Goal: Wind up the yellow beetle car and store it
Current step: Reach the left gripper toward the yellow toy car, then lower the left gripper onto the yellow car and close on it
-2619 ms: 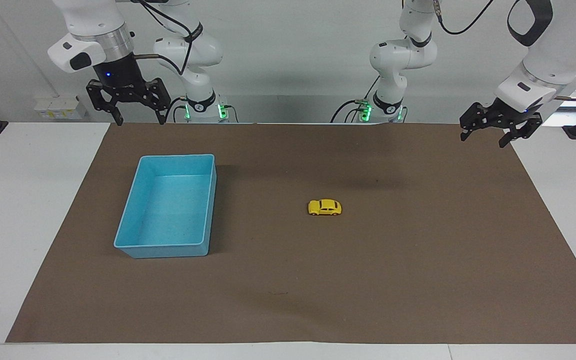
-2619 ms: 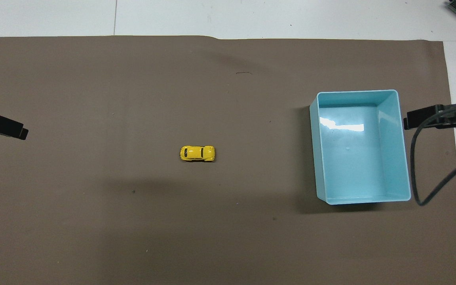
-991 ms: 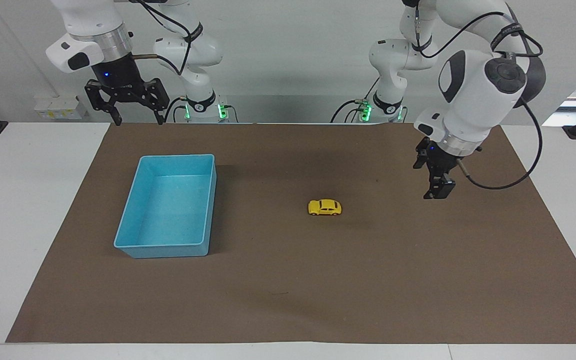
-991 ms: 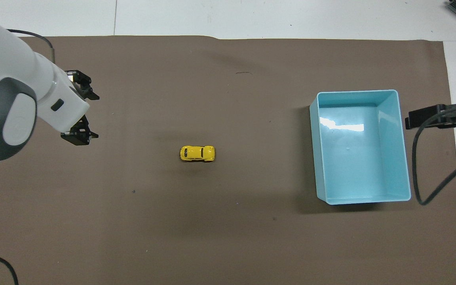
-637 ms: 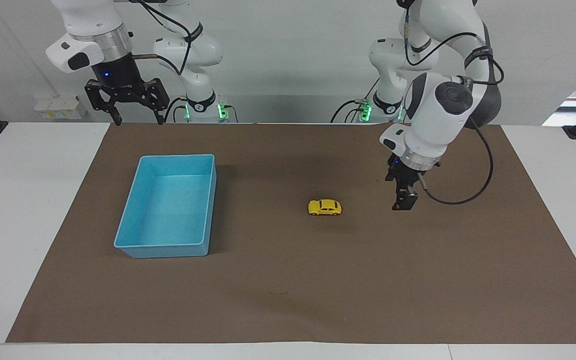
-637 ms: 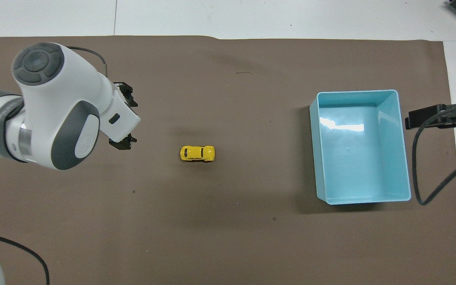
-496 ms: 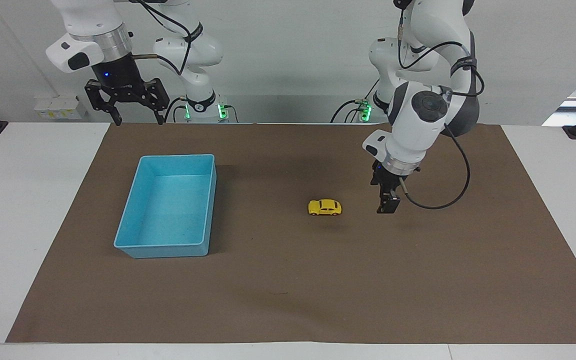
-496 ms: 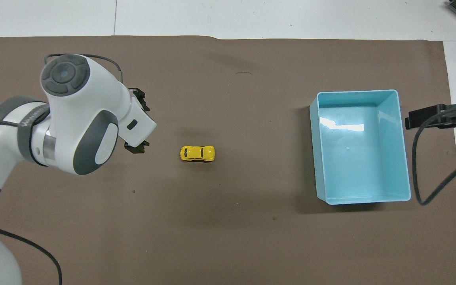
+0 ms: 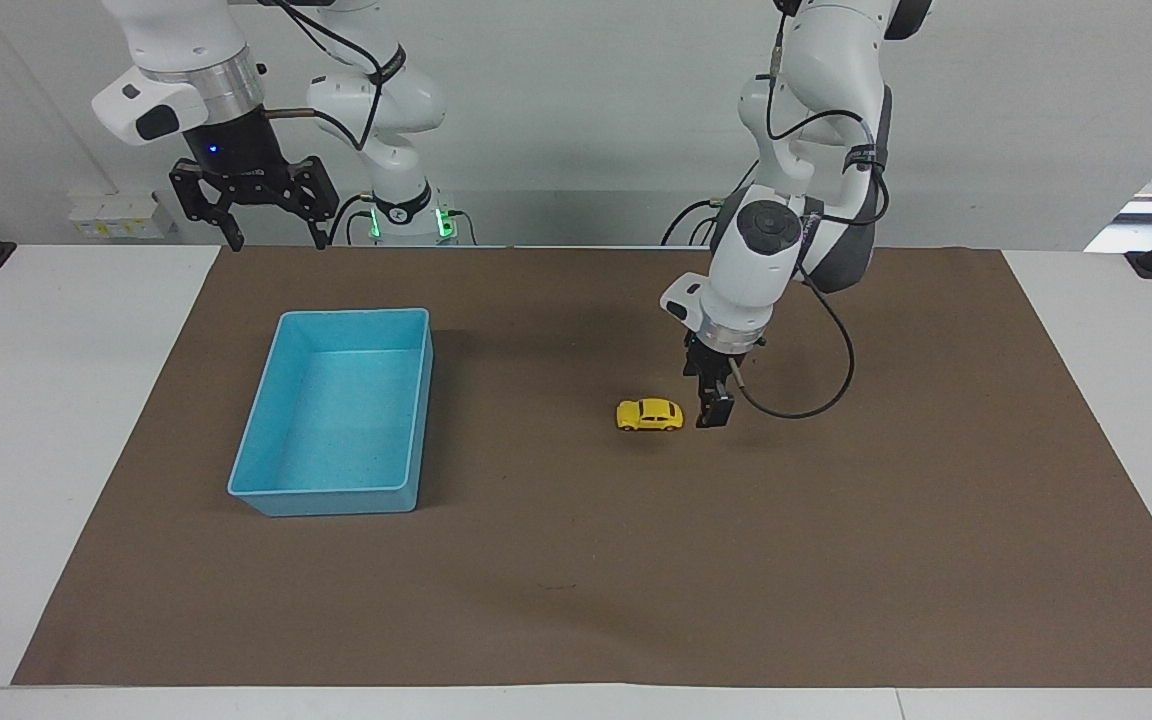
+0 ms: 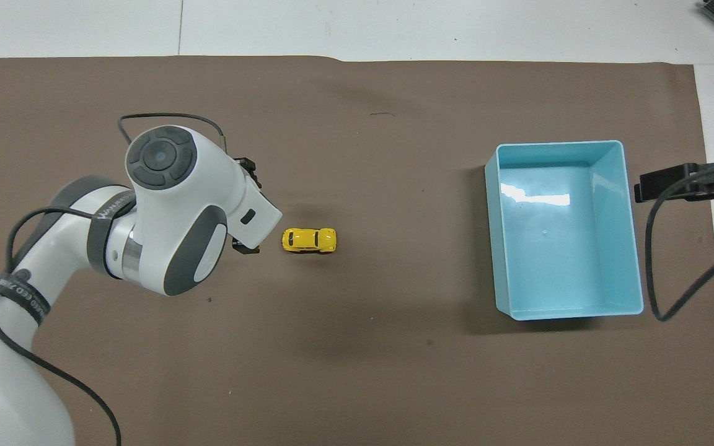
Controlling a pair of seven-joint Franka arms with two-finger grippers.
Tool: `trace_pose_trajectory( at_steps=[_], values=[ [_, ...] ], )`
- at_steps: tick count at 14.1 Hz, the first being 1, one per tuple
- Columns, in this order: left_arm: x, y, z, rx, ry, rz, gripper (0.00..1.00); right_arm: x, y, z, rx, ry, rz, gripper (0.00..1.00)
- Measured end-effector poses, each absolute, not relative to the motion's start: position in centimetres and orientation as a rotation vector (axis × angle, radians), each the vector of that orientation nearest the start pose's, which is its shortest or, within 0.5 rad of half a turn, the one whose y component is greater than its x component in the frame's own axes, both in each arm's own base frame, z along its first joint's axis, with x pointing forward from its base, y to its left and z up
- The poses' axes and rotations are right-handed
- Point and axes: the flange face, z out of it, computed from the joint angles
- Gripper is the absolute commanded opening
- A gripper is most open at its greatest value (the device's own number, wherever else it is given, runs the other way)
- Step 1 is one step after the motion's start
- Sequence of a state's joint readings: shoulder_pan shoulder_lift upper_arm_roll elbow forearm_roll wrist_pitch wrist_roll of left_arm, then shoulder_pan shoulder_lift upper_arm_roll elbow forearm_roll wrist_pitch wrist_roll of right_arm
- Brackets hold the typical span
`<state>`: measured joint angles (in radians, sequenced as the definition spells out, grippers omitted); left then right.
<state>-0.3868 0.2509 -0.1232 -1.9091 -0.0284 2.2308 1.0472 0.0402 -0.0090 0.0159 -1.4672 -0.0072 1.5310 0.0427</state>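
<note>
On the desk's brown mat you have bare surface all round the yellow beetle car. The left claw hangs low just beside the car, on the left arm's end, apart from it and jaws spread. Toward the right arm's end, your only obstacle is the light blue bin, well apart from the car. The right claw waits open, raised over the mat's right edge.

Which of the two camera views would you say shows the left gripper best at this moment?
The facing view: the left gripper hangs in plain sight, low over the mat beside the yellow beetle car. In the overhead view the arm's own wrist covers most of the gripper; only dark tips show.
</note>
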Motion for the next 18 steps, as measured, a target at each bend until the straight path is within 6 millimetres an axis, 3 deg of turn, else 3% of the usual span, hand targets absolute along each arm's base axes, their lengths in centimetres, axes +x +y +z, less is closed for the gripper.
trace_pose_trajectory(
  at_steps=[7,13,18],
  values=[
    [52.1,-34.8,30.8,-2.327,2.184,-0.120,1.00,54.7,3.0,67.5,-3.143,-0.020,-0.115,1.00],
    [52.0,-35.1,30.2,-2.355,2.156,-0.112,1.00,54.7,3.0,67.5,-3.143,-0.020,-0.115,1.00],
    [51.5,-35.7,30.4,-2.323,2.148,-0.090,0.58,54.7,3.0,67.5,-3.143,-0.020,-0.115,1.00]
  ],
)
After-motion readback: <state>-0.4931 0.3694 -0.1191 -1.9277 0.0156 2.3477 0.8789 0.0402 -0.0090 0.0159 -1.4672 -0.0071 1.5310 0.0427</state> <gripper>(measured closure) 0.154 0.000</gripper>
